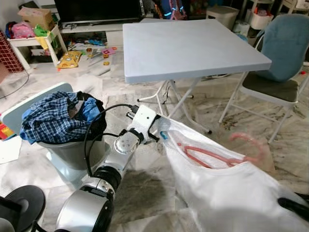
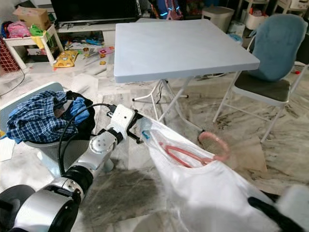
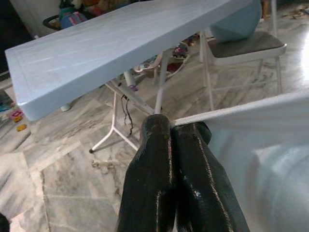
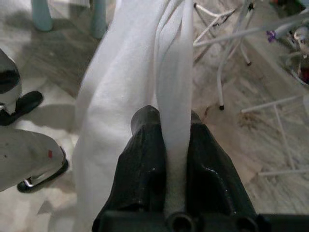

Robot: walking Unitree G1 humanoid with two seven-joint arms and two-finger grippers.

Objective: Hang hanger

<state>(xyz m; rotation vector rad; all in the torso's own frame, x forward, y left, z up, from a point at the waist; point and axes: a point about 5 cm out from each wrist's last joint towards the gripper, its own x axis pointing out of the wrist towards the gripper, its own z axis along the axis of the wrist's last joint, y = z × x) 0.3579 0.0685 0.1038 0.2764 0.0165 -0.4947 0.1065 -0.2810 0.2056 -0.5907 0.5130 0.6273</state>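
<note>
A white garment (image 1: 227, 193) hangs stretched between my two grippers, low over the floor in front of me. A pink hanger (image 1: 207, 155) lies partly inside its neck opening, with the hook (image 1: 251, 142) sticking out on the far side. My left gripper (image 1: 158, 131) is shut on the garment's left edge; the left wrist view shows the fingertips (image 3: 174, 126) pinching the white hem. At the lower right, my right gripper (image 4: 172, 118) is shut on a bunched fold of the same cloth, and one black finger (image 2: 263, 208) shows on top of it.
A light blue folding table (image 1: 188, 43) stands straight ahead, with a blue padded chair (image 1: 280, 63) to its right. A basket (image 1: 72, 150) heaped with plaid clothes (image 1: 48, 118) sits to my left. Toys and a small white shelf (image 1: 29, 41) clutter the far left floor.
</note>
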